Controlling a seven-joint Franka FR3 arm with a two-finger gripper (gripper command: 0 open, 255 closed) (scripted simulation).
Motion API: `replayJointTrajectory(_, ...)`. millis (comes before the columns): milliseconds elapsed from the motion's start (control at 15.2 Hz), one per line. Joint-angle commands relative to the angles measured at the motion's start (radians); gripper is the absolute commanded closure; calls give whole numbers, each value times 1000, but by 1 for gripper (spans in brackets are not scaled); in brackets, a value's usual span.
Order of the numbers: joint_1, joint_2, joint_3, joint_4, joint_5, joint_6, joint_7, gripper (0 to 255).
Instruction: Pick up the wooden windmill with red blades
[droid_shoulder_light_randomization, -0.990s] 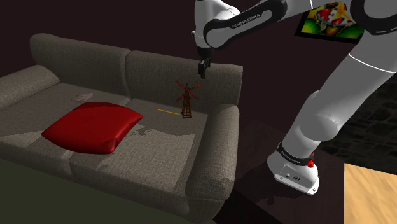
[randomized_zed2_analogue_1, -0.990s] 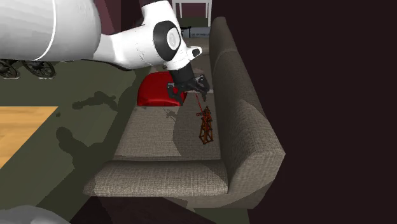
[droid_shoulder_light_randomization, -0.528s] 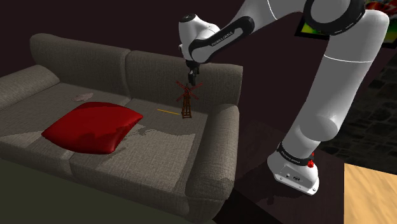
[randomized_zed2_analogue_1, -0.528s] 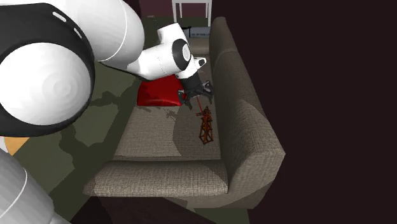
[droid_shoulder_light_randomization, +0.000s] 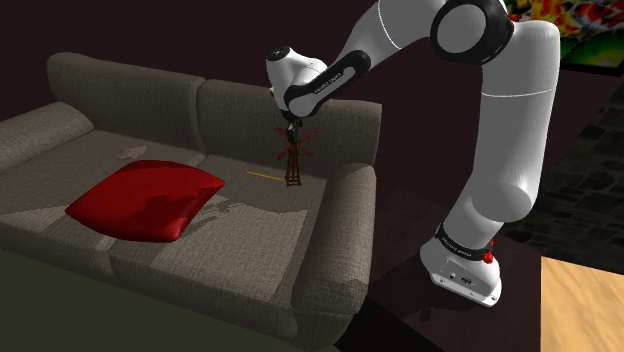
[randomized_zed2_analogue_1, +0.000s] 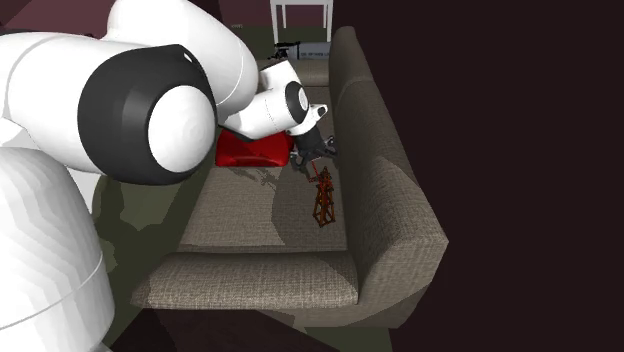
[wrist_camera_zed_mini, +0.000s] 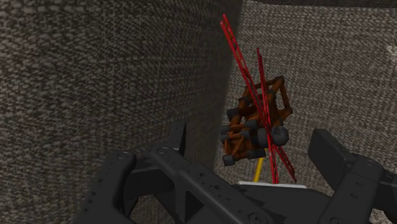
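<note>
Fingers (wrist_camera_zed_mini: 327, 153) apart, nothing gripped; I see the windmill (wrist_camera_zed_mini: 254, 124) between them: brown lattice tower, thin red blades, upright on sofa (droid_shoulder_light_randomization: 250, 215).

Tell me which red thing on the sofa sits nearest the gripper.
The small windmill with red blades, standing upright right below the gripper; the red cushion lies flat farther along the sofa.

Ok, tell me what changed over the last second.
The gripper came down and toward the shoulder view's left, closer to the windmill. Its open fingers are still just short of it, so nothing is gripped. The windmill and red cushion stayed put.
</note>
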Motion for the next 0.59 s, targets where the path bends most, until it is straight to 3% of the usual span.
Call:
replayJointTrajectory(0,1,16,-3,-7,-10,21,13,0)
replayJointTrajectory(330,3,46,-8,-14,-24,54,33,0)
replayJointTrajectory(396,3,45,-8,-14,-24,54,33,255)
replayJointTrajectory(528,3,45,-8,-14,-23,54,33,255)
